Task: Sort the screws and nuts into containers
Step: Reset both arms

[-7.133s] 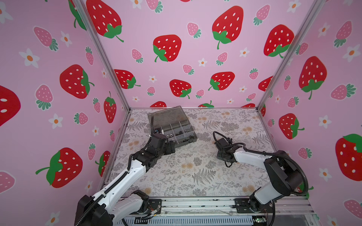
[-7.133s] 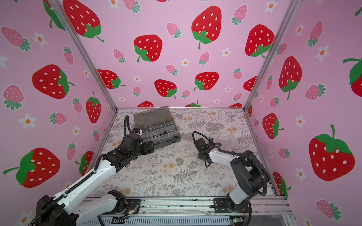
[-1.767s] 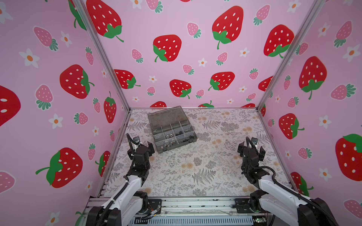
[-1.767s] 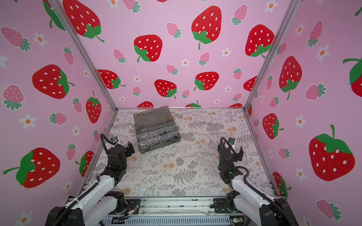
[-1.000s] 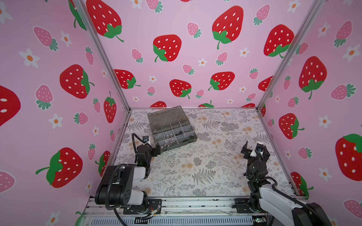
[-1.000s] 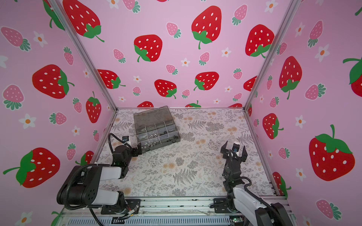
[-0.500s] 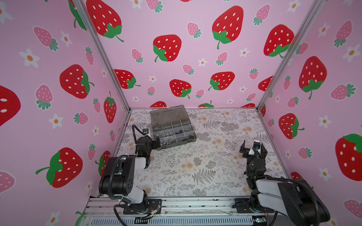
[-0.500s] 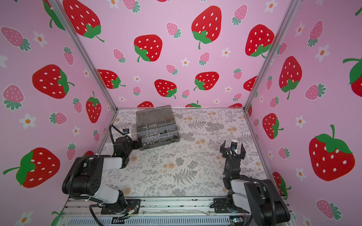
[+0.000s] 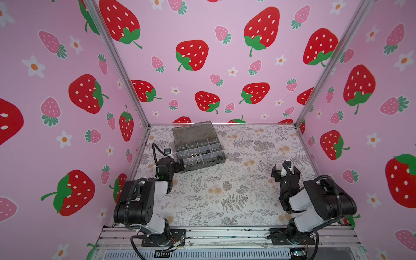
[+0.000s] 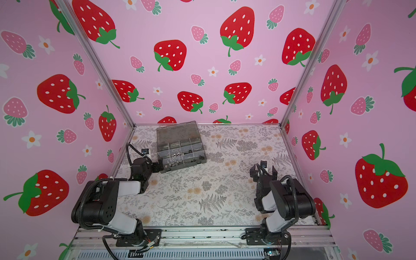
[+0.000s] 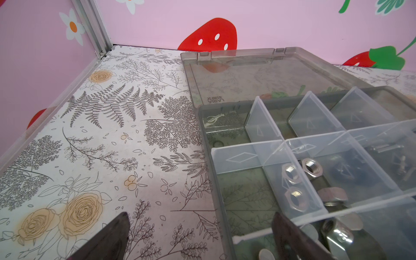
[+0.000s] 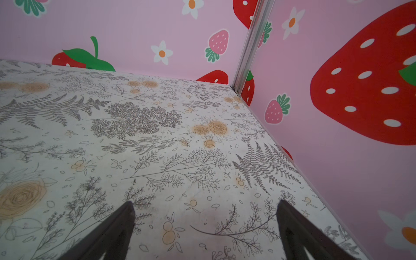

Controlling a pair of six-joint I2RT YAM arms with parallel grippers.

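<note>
The smoky-grey organiser box (image 9: 203, 166) (image 10: 185, 166) lies at the back left with its lid (image 9: 191, 132) folded flat behind it. Its containers (image 11: 270, 155) hold silver nuts (image 11: 311, 166) (image 9: 193, 154) and, in a farther compartment, screws (image 11: 385, 147) (image 9: 215, 148). My left gripper (image 9: 177, 167) (image 10: 157, 167) (image 11: 200, 216) is open at the box's near-left corner. One finger is over a compartment and the other over the mat, astride the side wall. My right gripper (image 9: 285, 172) (image 10: 263, 171) (image 12: 206, 203) stands open and empty above the mat at the right.
The floral mat (image 9: 225, 191) covers the floor between pink strawberry walls. Aluminium posts (image 9: 315, 94) stand in the back corners. A metal rail (image 9: 225, 236) with both arm bases runs along the front edge. The right wall is close to my right gripper.
Both arms have folded back over their bases. My left gripper came down at the box's near-left corner, and the box shifted slightly. My left gripper stayed open, and my right one opened.
</note>
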